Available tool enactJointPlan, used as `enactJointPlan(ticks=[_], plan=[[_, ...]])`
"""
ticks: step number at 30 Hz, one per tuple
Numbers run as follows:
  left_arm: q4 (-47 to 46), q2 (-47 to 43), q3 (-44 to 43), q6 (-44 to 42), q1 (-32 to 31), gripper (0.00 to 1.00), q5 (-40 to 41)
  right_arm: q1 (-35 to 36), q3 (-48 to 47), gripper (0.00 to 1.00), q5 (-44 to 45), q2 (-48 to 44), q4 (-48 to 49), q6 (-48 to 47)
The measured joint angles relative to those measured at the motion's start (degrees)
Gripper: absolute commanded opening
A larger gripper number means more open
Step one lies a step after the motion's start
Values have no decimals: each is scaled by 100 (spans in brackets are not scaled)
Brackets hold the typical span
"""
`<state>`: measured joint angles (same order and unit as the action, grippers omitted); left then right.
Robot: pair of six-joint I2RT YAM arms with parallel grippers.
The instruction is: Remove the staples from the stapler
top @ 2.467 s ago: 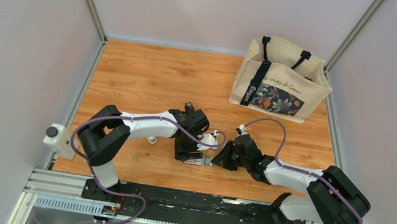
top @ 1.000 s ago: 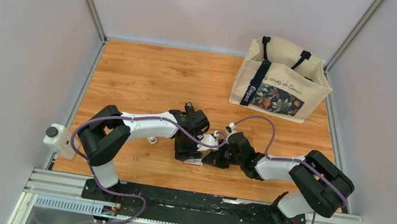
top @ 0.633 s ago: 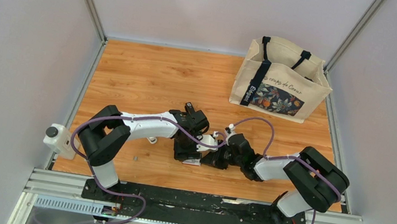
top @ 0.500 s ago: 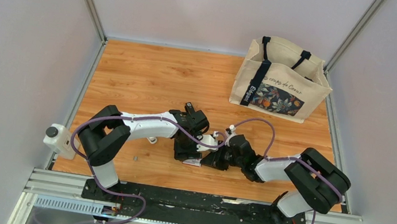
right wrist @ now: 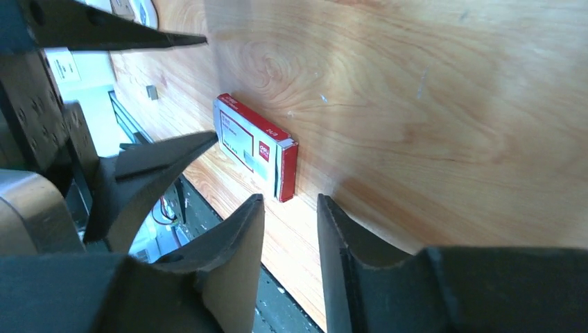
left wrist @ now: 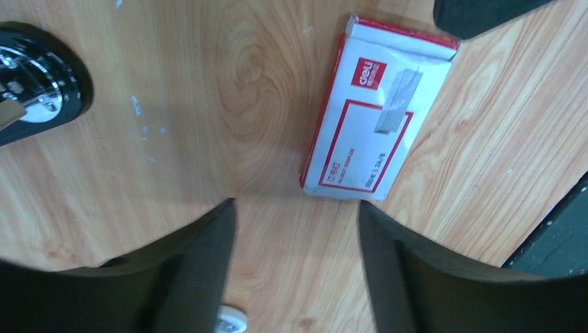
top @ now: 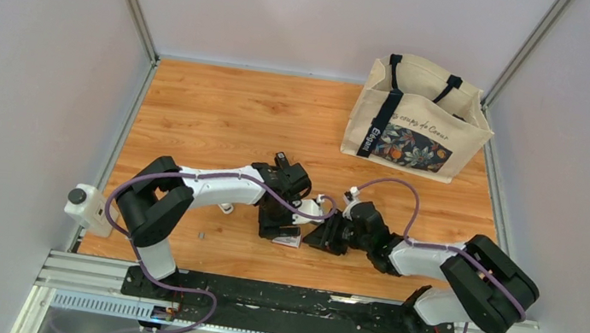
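the left gripper (left wrist: 297,208) hangs low over the orange wooden table top (top: 221,114), its dark fingers spread wide with nothing between them. the small red-and-white cardboard box (left wrist: 378,135) lies flat just past their tips. the right gripper (right wrist: 290,201) faces it from the box's other side, fingers a narrow gap apart, also empty. one small silvery-grey metal staple bit (top: 202,234) lies loose on the wood well to the left, near the left arm's elbow. no stapler can be made out for certain, so i cannot tell whether it is emptied. judging by the loose bit, some unloading looks done; neither claw grips anything.
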<state>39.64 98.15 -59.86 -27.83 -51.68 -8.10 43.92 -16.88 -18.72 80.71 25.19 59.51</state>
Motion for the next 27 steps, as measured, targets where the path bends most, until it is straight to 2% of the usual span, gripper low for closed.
enactJointPlan(ticks=[1, 2, 4, 9, 13, 21, 27], plan=[[37, -2, -24, -2, 2, 82, 26, -52, 0, 51, -13, -101, -114, -44], [122, -9, -85, 7, 13, 85, 72, -101, 2, 70, -22, -195, -225, -68], [291, -83, -247, 22, 101, 85, 87, -234, -15, 100, -39, -481, -568, -188], [933, -721, -1200, 66, 675, 86, -146, -636, -439, 100, -13, -1311, -1746, -785], [1231, -1453, -1759, 136, 1222, 86, -376, -831, -988, 100, 195, -1593, -2800, -1309], [1738, -2863, -1598, 442, 2291, 86, -798, -874, -2490, 100, 697, -1600, -4693, -2339], [1790, -3661, -992, 702, 3174, 87, -772, -874, -3018, 100, 837, -1596, -5246, -2732]])
